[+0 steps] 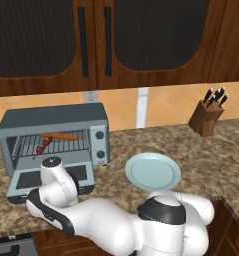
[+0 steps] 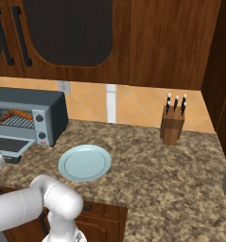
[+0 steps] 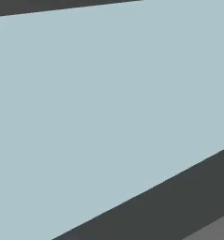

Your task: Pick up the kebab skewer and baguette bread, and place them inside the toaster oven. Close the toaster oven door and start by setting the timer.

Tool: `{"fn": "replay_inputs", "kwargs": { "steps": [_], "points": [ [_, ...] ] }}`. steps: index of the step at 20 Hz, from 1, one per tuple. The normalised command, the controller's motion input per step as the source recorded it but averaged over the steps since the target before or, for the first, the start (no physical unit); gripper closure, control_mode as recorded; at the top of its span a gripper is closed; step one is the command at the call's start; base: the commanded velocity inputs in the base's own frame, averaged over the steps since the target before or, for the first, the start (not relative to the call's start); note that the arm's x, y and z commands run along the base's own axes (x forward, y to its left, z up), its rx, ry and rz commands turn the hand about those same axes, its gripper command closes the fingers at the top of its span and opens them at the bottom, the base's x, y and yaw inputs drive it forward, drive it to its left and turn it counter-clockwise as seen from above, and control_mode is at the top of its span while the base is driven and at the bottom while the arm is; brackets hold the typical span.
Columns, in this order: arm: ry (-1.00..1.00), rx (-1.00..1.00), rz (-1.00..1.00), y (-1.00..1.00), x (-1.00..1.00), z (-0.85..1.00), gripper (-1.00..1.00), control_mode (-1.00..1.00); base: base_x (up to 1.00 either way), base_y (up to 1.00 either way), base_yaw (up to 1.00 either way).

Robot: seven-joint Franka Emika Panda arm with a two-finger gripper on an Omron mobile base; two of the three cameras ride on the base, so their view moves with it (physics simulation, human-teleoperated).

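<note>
Both foods lie on the rack inside the toaster oven point(image 1: 56, 135). Its door point(image 1: 26, 181) hangs open (flat, hinge at the far edge) right by my gripper, fingers apart.

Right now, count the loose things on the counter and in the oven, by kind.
Toaster oven: 1
Kebab skewer: 1
Baguette bread: 1
Plate: 1
Knife block: 1
Total: 5
</note>
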Motion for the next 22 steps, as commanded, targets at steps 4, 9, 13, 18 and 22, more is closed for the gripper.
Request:
{"fn": "replay_inputs", "kwargs": {
  "steps": [4, 9, 13, 18, 22],
  "points": [
    [-0.15, 0.0, 0.02, 0.24, 0.22, -0.23, -1.0, -1.0, 0.0, 0.0, 0.0],
    [-0.1, 0.0, 0.0, 0.08, 0.26, -0.23, -1.0, -1.0, 0.0, 0.0, 0.0],
    [-0.09, 0.0, 0.0, 0.03, 0.01, -0.32, -1.0, -1.0, 0.0, 0.0, 0.0],
    [-0.11, 0.0, 0.0, 0.0, 0.11, -0.27, -1.0, -1.0, 0.0, 0.0, 0.0],
    [-0.13, 0.0, 0.0, -0.19, 0.36, -0.01, -1.0, -1.0, 0.0, 0.0, 0.0]
  ]
}}
